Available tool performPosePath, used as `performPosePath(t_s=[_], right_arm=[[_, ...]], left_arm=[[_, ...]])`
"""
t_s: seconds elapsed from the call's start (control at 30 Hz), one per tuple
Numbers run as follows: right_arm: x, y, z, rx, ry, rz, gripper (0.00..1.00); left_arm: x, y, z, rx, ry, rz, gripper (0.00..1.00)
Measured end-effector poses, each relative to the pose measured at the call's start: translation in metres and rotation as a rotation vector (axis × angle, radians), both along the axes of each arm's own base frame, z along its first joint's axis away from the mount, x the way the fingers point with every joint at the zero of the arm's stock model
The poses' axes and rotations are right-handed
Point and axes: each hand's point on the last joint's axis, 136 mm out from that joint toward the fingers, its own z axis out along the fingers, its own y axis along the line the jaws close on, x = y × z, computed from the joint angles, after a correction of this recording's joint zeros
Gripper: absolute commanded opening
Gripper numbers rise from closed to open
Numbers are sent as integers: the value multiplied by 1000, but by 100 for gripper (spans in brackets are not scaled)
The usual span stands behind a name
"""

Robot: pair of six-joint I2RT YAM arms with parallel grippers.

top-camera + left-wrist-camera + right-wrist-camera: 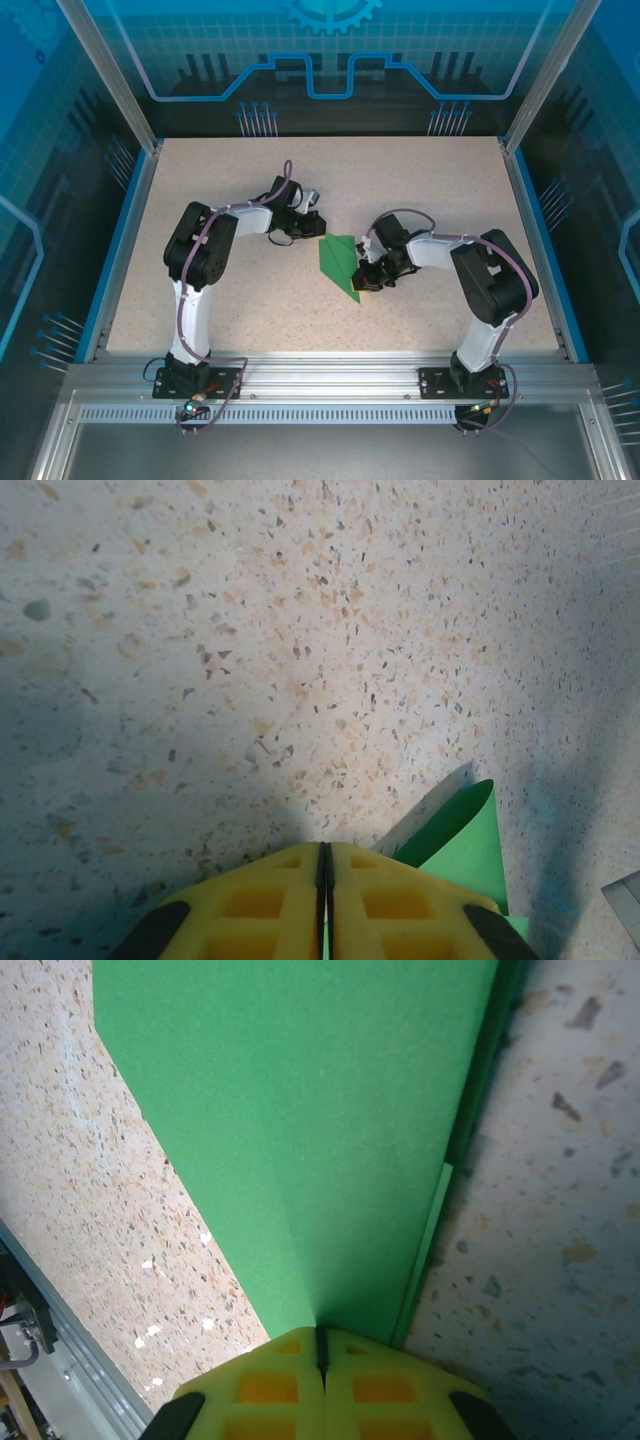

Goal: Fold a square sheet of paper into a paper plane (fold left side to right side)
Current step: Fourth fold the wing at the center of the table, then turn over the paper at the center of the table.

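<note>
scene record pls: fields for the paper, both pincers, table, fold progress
paper: green sheet, folded to a wedge, mid-table
left pincer: fingers together beside the wedge's far corner; grip on the paper unclear
right pincer: shut on the wedge's near right edge
table: speckled beige top
fold progress: partly folded, not yet a plane

Sheet of paper point(338, 262) on table point(430, 190), between left claw point(316, 224) and right claw point(370, 281).
</note>
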Motion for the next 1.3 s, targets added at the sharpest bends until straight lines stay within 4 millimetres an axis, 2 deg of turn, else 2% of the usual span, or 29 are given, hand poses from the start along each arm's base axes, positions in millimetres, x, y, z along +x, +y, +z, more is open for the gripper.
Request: performPosePath(t_s=[0.07,0.17,0.33,0.4,0.5,0.57,0.63,0.77,0.87,0.97,1.07,1.3], right_arm=[[0,2,1,14,-3,-2,6],[0,3,3,34,-14,-10,10],[-1,-1,10,31,-54,-26,20],[4,-1,22,38,-104,-30,25],[18,-2,46,72,-203,-47,35],[30,-4,61,95,-266,-68,38],[42,-8,70,108,-315,-95,41],[57,-13,75,121,-359,-137,45],[60,-14,75,135,-374,-158,47],[59,-14,72,142,-371,-173,50],[58,-17,72,149,-370,-192,53],[61,-27,82,186,-395,-258,61]], left_arm=[[2,2,4,4,-10,6,25],[5,15,14,15,-18,53,32],[3,43,56,20,-74,128,38],[-3,47,76,5,-95,147,39],[-18,47,93,-30,-97,160,40],[-29,45,92,-58,-68,162,40],[-42,42,81,-78,-14,165,41],[-69,29,55,-107,106,152,42],[-77,10,46,-130,143,119,43],[-84,-6,38,-147,169,88,44],[-87,-14,30,-151,201,78,44],[-77,-30,23,-171,213,52,44]])
